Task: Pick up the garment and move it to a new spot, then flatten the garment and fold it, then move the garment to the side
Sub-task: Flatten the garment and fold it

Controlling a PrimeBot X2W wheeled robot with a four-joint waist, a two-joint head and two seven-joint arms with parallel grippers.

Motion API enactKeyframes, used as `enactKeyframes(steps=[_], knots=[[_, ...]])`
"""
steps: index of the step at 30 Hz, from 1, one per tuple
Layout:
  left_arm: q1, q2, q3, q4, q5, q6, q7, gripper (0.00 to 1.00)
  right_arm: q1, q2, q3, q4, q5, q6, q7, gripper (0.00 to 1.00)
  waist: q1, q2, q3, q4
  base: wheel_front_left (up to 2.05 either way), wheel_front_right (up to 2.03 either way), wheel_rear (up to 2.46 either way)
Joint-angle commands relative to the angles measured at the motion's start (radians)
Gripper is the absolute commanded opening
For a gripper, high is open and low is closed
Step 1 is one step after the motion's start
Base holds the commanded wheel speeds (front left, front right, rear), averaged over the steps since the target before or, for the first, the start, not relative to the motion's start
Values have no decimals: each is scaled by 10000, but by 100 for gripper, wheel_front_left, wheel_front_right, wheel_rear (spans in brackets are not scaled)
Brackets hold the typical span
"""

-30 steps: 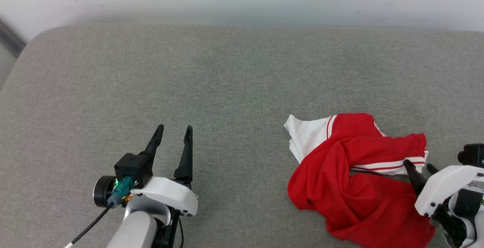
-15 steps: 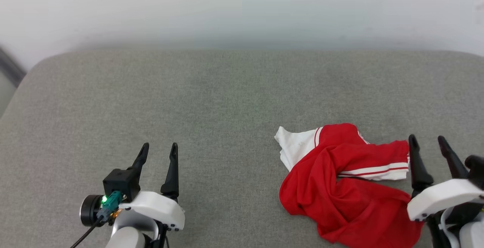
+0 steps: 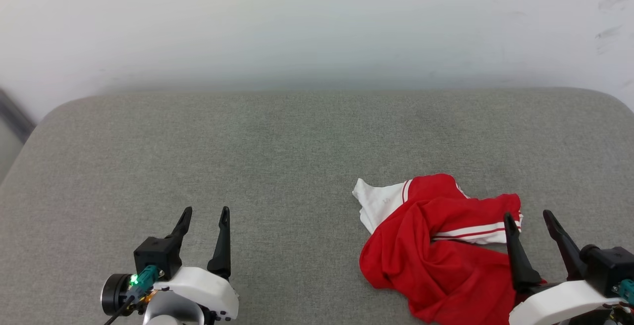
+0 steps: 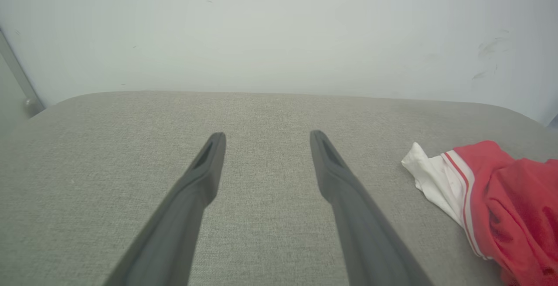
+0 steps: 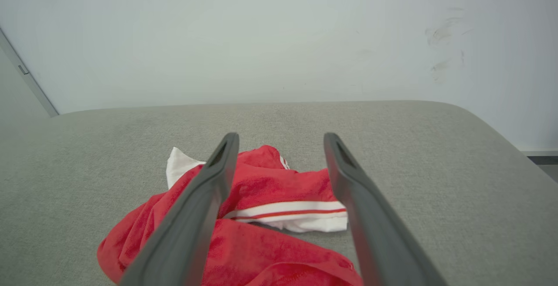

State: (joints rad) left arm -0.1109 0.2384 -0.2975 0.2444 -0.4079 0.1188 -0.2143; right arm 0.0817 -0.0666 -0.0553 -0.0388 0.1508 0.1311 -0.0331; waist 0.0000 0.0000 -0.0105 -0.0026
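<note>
Spread wide at the left tool (image 3: 206, 210): a clear gap between its two long dark fingers, with nothing pinched and nothing touched. Through that gap in the left wrist view, just the bare grey fabric of the padded desk (image 3: 297, 141). Poised well above the desk's near left part, fingers aimed at the pale wall (image 3: 297, 27) behind.

Spread just as wide at the right tool (image 3: 527, 213), again with nothing gripped. Pointing the same way, toward the wall, from the lower right corner of the head view. Crossing the near right edge of the red jersey (image 3: 436, 255) with its left finger in that view. From the right wrist, looking along the fingers over crumpled red cloth, with a white-and-red striped band visible through the gap. Neither finger rests on the cloth; both hang well above it.

As for the jersey: crumpled in a loose heap on the desk, directly under and ahead of the right tool and reaching out to that tool's left. At the far left end of the heap, a white flap of lining. Well apart from the left tool, off to its right, with open grey fabric between. In the left wrist view, at the right edge, with the white flap nearest that tool.
</note>
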Motion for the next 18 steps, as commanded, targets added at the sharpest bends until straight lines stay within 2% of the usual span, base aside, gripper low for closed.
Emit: enactKeyframes(steps=[1, 9, 15, 16, 17, 18], knots=[[34, 6, -32, -95, -2, 65, 38, 100, 132, 70, 34, -138, 16, -7, 31, 100, 0, 0, -5, -21, 0, 0, 0], [-874, -145, -432, -272, 127, -173, 346, 100, 0, 155, -136, -466, -83, -7, 31, 100, 0, 0, 298, -44, 0, 0, 0], [-2966, -543, -1198, 15, 230, -928, 1370, 100, -469, 172, -167, -703, -140, -7, -2, 100, 0, 0, 1102, -204, 0, 0, 0], [-2966, -543, -1198, 15, 230, -928, 1370, 100, -469, 172, -167, -703, -140, -7, -2, 100, 0, 0, 1102, -204, 0, 0, 0], [-3751, -715, -1498, 306, 256, -1245, 1912, 100, -638, 171, -137, -763, -170, -7, -48, 100, 0, 0, 1376, -316, 0, 0, 0], [-3751, -715, -1498, 306, 256, -1245, 1912, 100, -638, 171, -137, -763, -170, -7, -48, 100, 0, 0, 1376, -316, 0, 0, 0]])
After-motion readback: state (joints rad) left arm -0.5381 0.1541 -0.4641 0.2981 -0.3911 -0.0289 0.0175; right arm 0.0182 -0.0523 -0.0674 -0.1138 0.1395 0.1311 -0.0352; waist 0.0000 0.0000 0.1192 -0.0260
